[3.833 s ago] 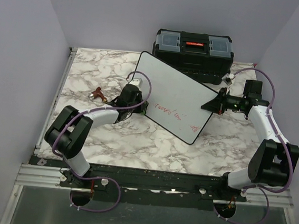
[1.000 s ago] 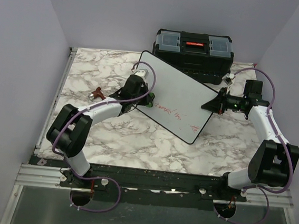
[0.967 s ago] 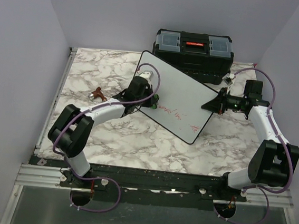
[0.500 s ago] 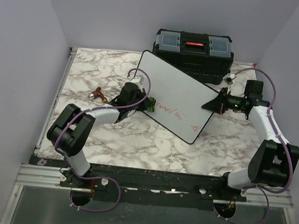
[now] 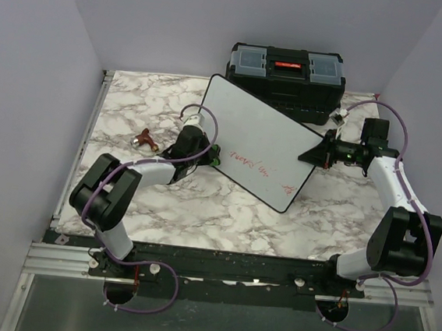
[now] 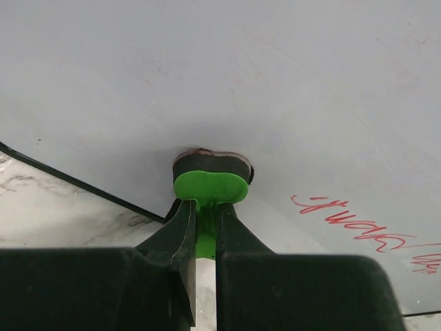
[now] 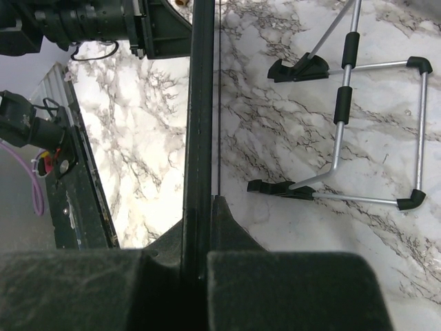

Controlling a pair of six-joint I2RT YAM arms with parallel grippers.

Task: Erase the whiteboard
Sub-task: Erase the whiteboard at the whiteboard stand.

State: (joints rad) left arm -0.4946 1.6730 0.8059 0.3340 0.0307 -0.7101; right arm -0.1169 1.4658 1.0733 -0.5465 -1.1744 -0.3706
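The whiteboard (image 5: pixel 258 142) stands tilted in mid table, white with a thin black frame and red marker lines (image 5: pixel 251 165) near its lower edge. My left gripper (image 5: pixel 213 152) is shut on a green eraser (image 6: pixel 209 186) with a dark pad, pressed on the board's lower left part, left of the red writing (image 6: pixel 358 224). My right gripper (image 5: pixel 321 155) is shut on the whiteboard's right edge (image 7: pixel 200 124), seen edge-on in the right wrist view.
A black toolbox (image 5: pixel 286 72) with a red latch stands behind the board. A small brown object (image 5: pixel 144 138) lies on the marble table at the left. The board's wire stand (image 7: pixel 358 131) with black feet rests on the table behind the board.
My left gripper swept the eraser right across the board's lower left, then back left towards the edge. The red writing looks about the same. The right arm has not moved.
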